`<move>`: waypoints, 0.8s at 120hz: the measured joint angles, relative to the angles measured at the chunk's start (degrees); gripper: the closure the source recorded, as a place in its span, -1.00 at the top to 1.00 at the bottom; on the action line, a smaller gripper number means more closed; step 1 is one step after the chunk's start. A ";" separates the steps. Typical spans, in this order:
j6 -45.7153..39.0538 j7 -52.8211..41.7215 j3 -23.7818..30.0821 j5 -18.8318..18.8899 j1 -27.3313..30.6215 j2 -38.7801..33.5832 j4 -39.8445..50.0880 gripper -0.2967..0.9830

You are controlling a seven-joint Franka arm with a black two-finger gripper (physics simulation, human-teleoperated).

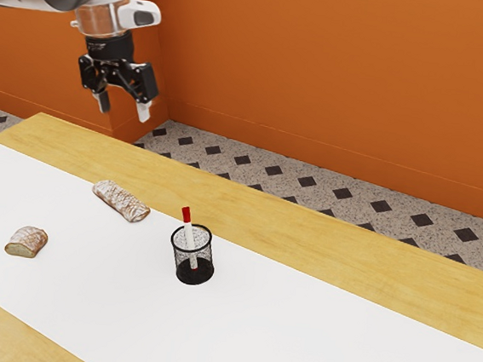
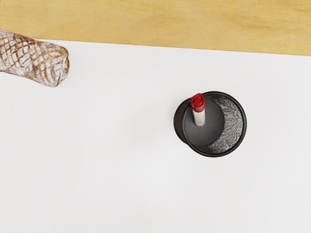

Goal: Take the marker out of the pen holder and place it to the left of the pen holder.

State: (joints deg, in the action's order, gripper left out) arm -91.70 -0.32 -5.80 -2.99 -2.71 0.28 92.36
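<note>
Above the bench (image 1: pixel 347 238), the claw (image 1: pixel 123 107) hangs spread; the marker (image 1: pixel 188 235) leans inside the pen holder (image 1: pixel 202 273). Best to straddle its red cap (image 2: pixel 198 103), miss the rim (image 2: pixel 244 124), then draw it out along its slant. The exterior view shows the shaft's lean through the mesh (image 1: pixel 205 256); the wrist view looks down the holder's mouth

Long loaf (image 1: pixel 120 201), cut bread chunk (image 1: pixel 27 242) on white runner (image 1: pixel 103 287).

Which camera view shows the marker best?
The exterior view: it shows the marker from the side, red end up, its white body slanting down inside the mesh pen holder. The wrist view looks down on the red end, with the body foreshortened.
</note>
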 joint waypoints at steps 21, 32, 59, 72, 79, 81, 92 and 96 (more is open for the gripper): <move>0.08 0.03 -0.24 0.16 1.26 5.50 -0.10 0.54; -0.73 0.11 -0.30 -0.43 1.97 12.24 -0.50 0.54; -5.83 0.70 -0.16 -3.19 -0.36 22.04 -4.84 0.54; -8.29 0.97 -0.23 -3.83 -1.23 25.64 -7.22 0.54; -10.01 1.09 -0.31 -3.87 -1.32 27.43 -7.85 0.54; -10.52 1.12 -0.32 -3.87 -1.25 27.71 -7.76 0.54; -12.73 1.28 -0.34 -3.87 -0.68 28.05 -5.61 0.54; -13.31 1.33 -0.35 -3.88 -0.55 28.10 -5.03 0.54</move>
State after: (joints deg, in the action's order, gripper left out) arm -105.00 1.01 -6.15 -6.87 -3.26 28.38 87.34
